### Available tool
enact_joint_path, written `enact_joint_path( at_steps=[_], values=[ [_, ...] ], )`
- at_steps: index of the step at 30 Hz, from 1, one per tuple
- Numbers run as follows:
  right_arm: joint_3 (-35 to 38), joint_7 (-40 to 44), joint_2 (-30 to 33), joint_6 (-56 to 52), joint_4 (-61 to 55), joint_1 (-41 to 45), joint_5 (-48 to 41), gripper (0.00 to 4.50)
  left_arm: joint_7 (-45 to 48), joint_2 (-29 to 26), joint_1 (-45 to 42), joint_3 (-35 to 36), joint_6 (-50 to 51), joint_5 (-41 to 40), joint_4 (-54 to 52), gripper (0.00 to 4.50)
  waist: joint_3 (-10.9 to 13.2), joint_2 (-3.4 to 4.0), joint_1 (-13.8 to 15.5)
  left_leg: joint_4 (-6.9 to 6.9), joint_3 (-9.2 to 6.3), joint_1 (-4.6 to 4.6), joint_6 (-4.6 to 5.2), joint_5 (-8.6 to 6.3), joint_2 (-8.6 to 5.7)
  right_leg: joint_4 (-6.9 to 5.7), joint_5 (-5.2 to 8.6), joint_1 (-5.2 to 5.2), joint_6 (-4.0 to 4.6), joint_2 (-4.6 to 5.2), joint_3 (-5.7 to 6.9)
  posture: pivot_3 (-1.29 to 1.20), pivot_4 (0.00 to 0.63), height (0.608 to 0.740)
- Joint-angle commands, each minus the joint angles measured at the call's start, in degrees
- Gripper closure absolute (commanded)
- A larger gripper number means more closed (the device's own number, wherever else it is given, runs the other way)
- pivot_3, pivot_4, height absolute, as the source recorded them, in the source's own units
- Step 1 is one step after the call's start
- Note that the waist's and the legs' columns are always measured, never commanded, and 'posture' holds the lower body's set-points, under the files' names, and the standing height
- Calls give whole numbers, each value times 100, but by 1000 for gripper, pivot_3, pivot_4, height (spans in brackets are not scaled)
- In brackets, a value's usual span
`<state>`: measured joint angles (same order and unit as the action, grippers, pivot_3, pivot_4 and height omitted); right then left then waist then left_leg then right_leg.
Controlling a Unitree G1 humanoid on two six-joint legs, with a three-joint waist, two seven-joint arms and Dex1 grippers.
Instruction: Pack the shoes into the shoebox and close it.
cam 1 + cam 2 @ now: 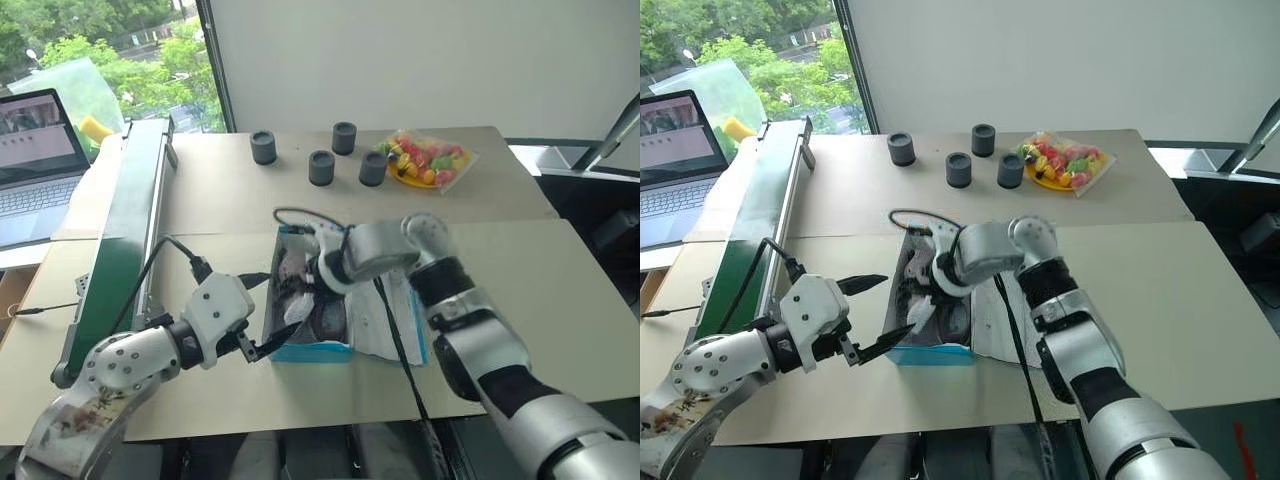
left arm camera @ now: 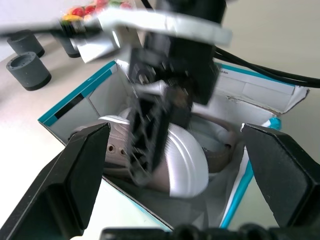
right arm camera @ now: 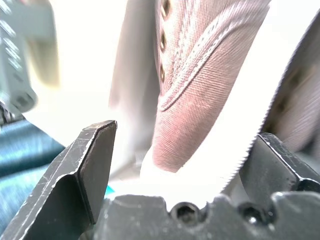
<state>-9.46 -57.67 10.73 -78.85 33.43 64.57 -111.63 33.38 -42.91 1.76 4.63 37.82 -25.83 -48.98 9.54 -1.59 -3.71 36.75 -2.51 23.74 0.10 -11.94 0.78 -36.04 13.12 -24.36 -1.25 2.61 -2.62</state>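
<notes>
Beige tabletop (image 1: 520, 300) carries the open shoebox (image 1: 310, 350) with both shoes (image 2: 190, 160) inside; right gripper (image 2: 150, 145), bent steeply down over them, jaws spread, grips nothing; left gripper (image 1: 870, 315) hovers level beside the box, wide open, empty; no legible writing

The left gripper (image 2: 175, 165) stands wide open, its two black fingers (image 2: 65, 180) framing the turquoise shoebox (image 2: 75, 100) on the worktop (image 2: 30, 165). The right gripper (image 2: 150, 145) reaches down into the box over the grey shoes (image 2: 200, 150). Dark cylinders (image 2: 27, 70) sit beyond the box.
</notes>
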Motion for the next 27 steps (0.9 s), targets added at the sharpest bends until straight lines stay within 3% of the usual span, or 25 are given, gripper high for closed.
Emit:
enact_joint_path(
  at_steps=[1, 16, 21, 24, 27],
  values=[
    [240, 51, 170, 102, -317, 160, -136, 283, 55, -29, -140, -17, -96, 26, -7, 0, 0, 0, 4, 0, 0, 0, 0, 0, 0, 2, 0, 0, 0, 0, 0, 0, 150, 740],
    [596, -171, 684, 647, -2066, -1139, -137, 283, 253, -45, -355, -121, -239, 97, 240, 0, 0, 1, 32, 0, 1, 0, 1, 0, 2, -2, -1, 0, 2, 0, -1, 0, 150, 740],
    [770, 1123, 1516, 413, -3100, -1389, -116, 283, 327, -4, -246, -91, -276, 101, 391, 0, 7, 11, 107, 0, 2, 4, 1, 0, 1, 2, -1, -2, 2, 1, -1, 0, 150, 740],
    [1277, 2715, 2141, 214, -3705, -1326, -137, 982, 338, 109, -82, -154, -357, 137, 680, 0, 11, 17, 129, 1, 2, 1, 1, 0, 2, 2, -1, -1, 3, 0, -1, 0, 150, 740],
    [1841, 4791, 2876, -218, -4356, -1602, -137, 1995, 278, 321, -3, -177, -422, 107, 854, 0, 12, 20, 138, 1, 3, 1, 3, -2, 4, 7, 0, 0, 2, -2, 0, 0, 150, 740]
  ],
)
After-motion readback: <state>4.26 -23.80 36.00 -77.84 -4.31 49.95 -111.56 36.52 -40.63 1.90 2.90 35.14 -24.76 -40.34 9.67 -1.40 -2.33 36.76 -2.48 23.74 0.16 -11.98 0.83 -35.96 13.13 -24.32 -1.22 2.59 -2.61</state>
